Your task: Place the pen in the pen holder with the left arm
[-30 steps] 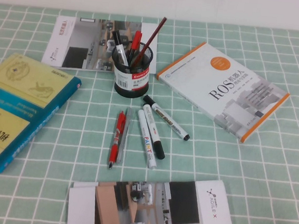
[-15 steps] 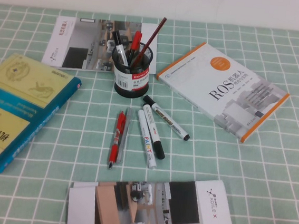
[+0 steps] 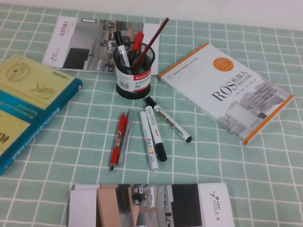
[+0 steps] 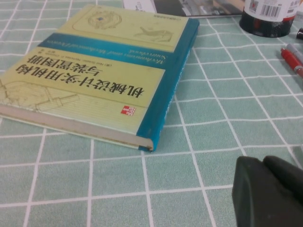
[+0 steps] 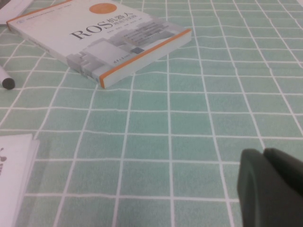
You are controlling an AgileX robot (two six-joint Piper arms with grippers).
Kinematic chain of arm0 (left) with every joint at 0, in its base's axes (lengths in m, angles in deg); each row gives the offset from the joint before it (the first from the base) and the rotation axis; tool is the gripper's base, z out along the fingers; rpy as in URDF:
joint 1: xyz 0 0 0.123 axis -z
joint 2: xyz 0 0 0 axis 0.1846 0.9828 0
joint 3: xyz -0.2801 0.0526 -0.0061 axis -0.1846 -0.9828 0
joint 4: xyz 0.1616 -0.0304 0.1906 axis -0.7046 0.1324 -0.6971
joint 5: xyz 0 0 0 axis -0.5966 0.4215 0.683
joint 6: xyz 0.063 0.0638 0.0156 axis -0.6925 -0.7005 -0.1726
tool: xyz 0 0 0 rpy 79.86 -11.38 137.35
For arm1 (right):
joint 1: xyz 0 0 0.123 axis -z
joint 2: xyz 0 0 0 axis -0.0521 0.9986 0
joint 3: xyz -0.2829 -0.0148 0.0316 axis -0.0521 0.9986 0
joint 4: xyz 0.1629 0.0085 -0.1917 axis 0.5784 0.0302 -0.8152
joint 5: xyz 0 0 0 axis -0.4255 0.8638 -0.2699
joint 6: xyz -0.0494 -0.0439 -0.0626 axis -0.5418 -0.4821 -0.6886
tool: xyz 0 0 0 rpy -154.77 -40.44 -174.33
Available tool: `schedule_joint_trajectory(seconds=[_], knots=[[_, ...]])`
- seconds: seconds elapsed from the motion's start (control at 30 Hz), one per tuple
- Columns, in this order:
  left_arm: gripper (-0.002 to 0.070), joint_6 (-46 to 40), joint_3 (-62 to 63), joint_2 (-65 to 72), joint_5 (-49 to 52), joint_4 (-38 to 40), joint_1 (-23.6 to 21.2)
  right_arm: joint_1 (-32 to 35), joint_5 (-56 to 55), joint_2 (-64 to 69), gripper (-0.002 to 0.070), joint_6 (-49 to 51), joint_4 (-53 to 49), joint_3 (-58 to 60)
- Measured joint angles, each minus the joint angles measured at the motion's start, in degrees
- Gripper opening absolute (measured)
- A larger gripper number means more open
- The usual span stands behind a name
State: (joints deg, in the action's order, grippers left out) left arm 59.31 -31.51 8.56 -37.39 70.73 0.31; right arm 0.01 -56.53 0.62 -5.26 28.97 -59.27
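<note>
The pen [image 3: 169, 120], a white marker with black cap, black tail and black lettering, lies slanted on the green checked cloth just in front of the pen holder [image 3: 135, 73]. The holder is a black mesh cup with a red-and-white label and has several pens in it. Its base shows in the left wrist view [image 4: 267, 21]. My left gripper [image 4: 262, 163] is shut and empty, low over the cloth near the yellow-and-teal book [image 4: 94, 71], well left of the pens. My right gripper [image 5: 262, 153] is shut and empty over bare cloth.
A red pen [image 3: 119, 139], a grey pen, a "PAINT" marker [image 3: 149, 141] and another black-capped marker [image 3: 156, 133] lie beside the pen. The ROS book [image 3: 226, 91] is at the right. Magazines lie at the back [image 3: 102, 44] and front [image 3: 152, 213].
A dark sliver has come into the bottom left corner of the high view. The pens, the holder and the books have not moved.
</note>
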Motion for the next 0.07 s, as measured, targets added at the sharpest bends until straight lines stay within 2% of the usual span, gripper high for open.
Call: schedule_joint_trajectory(seconds=[0.07], knots=[[0.0, 0.0, 0.0, 0.0, 0.0, -0.1, 0.0, 0.0, 0.0, 0.0, -0.002, 0.0, 0.0, 0.0]])
